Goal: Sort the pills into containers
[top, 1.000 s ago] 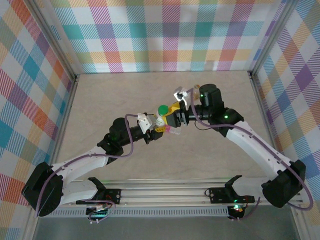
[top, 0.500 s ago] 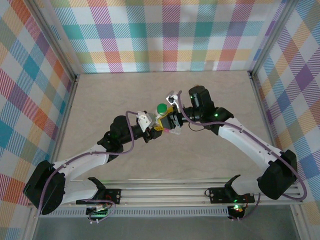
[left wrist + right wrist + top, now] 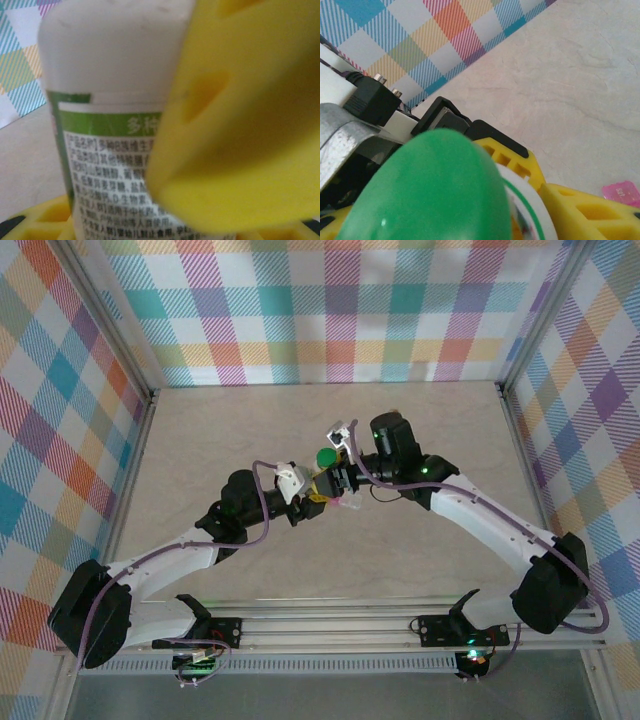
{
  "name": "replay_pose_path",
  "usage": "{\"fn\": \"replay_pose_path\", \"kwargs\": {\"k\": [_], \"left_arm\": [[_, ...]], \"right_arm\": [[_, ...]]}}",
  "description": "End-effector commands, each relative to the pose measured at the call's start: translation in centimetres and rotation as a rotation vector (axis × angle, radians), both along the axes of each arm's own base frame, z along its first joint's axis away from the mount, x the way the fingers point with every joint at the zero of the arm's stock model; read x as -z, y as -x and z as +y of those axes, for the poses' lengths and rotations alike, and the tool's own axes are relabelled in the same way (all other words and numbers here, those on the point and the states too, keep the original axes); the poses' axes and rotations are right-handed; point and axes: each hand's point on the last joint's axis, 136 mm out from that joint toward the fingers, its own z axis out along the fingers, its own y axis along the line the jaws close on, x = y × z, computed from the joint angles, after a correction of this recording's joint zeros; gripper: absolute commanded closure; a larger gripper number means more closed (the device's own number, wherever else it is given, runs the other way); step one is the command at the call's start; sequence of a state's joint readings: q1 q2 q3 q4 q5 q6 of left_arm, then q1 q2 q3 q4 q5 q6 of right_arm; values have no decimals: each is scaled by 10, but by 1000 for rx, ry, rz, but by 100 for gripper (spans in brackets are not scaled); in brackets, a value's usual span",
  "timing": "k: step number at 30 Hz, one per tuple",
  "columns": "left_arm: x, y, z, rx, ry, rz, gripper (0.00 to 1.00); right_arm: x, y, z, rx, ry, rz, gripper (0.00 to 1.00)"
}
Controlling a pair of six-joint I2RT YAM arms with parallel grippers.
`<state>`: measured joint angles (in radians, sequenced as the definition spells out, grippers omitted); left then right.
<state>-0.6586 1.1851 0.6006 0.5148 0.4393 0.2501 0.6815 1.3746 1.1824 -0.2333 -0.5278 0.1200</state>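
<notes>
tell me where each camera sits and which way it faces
top external: above, behind the bases, facing down at the table; left arm and right arm meet at the green-capped bottle.
left wrist: on left arm, facing the bottle's label; own fingers below.
right wrist: on right arm, facing the cap close up; own fingers below.
shared: the bottle.

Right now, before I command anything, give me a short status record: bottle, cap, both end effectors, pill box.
bottle: white with a green label, held mid-table where the two arms meet
green cap: on the bottle
left end effector: shut on the bottle's body
right end effector: yellow fingers either side of the green cap; grip unclear
pill box: pink, lying on the table just beside the bottle; compartments too small to read
</notes>
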Motion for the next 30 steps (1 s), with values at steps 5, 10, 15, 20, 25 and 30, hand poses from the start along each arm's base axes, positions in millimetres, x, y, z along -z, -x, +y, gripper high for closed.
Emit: {"fn": "replay_pose_path", "kwargs": {"k": [5,10,15,20,25,30], "left_arm": [[-35,11,-13,76,64,-89,96],[-28,-4,1,-47,39,-94,57],[-18,-15,26,-207,31,-107,0],[-12,-37,80,-537,51,-94,0],[-17,-48,148,-886,128,-21,0],[-7,-38,207,-1154,283,110,0]], "right_arm": [[-12,-5,3,29,-30,-39,56],[-10,-22,-13,174,7,-71,68],[-9,-53,-35,375,81,-138,69],[2,-104,-58,573,200,-237,70],[36,-171,-63,668,253,-262,70],[79,-234,-58,706,305,-272,70]]}}
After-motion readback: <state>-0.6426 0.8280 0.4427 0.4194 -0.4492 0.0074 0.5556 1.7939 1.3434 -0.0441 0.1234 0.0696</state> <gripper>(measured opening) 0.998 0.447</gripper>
